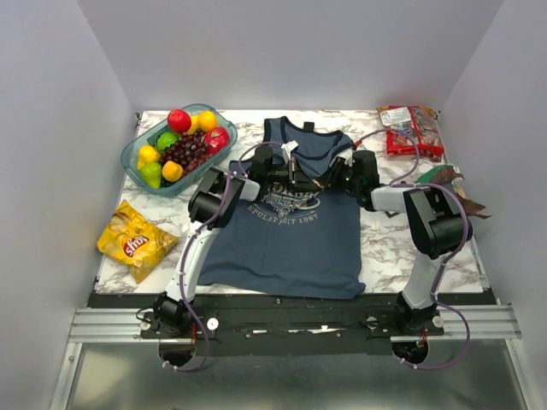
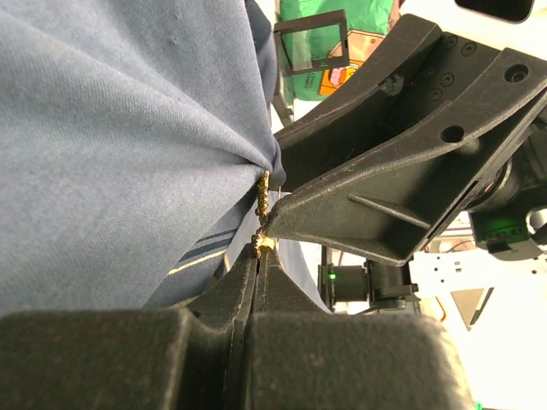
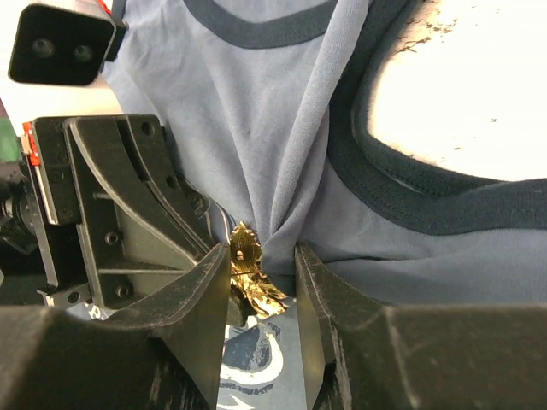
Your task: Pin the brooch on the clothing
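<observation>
Both arms meet over the upper chest of the clothing (image 1: 282,239), which lies flat on the marbled surface (image 1: 385,243) with its neckline away from the bases. This puts the work just above the printed oval, where a pin would usually sit. The left end effector (image 2: 259,256) is closed tight, its two fingers meeting on the lower end of the brooch (image 2: 263,201). The gold piece stands up from that grip against the fabric, probably so its pin can be steered into the cloth. The right end effector (image 3: 258,263) faces it from the other side with its jaws part-way apart. Between them sit the gold brooch and a gather of blue cloth whose folds run to a point beside the dark armhole trim. The folds suggest the fabric is being drawn up into a ridge so the pin has something to pass through, rather than being pressed flat into the surface. I cannot tell whether the right jaws actually press on that ridge or only bracket it, and the pin's point is hidden, so whether it has pierced the cloth is unclear. The fruit basket (image 1: 128,158) and the yellow chip bag (image 1: 137,241) lie well apart to the left, out of the way.
</observation>
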Robot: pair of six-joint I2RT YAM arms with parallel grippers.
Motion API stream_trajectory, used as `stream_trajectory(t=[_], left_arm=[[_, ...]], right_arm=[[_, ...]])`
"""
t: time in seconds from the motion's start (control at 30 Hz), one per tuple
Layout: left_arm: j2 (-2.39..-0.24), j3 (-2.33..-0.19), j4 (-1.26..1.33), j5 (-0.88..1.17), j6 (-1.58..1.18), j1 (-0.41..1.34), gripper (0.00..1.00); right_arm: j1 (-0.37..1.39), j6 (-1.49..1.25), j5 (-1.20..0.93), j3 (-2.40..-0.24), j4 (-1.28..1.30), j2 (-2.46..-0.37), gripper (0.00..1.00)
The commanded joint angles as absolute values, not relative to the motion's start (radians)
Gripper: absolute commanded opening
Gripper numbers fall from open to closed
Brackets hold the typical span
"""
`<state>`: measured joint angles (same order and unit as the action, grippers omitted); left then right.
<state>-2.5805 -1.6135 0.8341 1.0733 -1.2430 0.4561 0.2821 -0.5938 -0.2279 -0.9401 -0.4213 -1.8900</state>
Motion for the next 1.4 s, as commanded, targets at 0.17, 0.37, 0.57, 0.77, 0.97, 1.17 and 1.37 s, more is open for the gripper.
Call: stream_trajectory(t=[0.17,0.37,0.57,0.77,0.97,1.17,1.37], left_arm=[[-2.53,-1.588,0.966,1.098,-1.304,0.486,0.0],[-2.52,-1.582,0.971,1.094,-1.305,0.486,0.0],[-2.522,-1.595,0.973,1.091,-1.313,0.488,0.0],[-2.528,-1.611,0.963,1.066,-1.328,0.486,0.0],[-2.533,-1.623,0.94,1.048,-1.331,0.486,0.0],[-2.533,-1.634,0.91,1.037,-1.322,0.485,0.0],[-2.536,-1.643,0.881,1.032,-1.321,0.485,0.0]], right_arm=[[0.301,-0.615,-0.103,-0.897,-0.514,-1.859,0.43],[0.307,-0.612,-0.084,-0.894,-0.52,-1.858,0.43],[0.319,-0.601,-0.061,-0.887,-0.523,-1.848,0.43],[0.322,-0.607,-0.044,-0.865,-0.541,-1.836,0.42],[0.321,-0.611,-0.038,-0.862,-0.542,-1.836,0.39],[0.324,-0.614,-0.034,-0.856,-0.551,-1.833,0.37],[0.324,-0.62,-0.028,-0.856,-0.549,-1.835,0.36]])
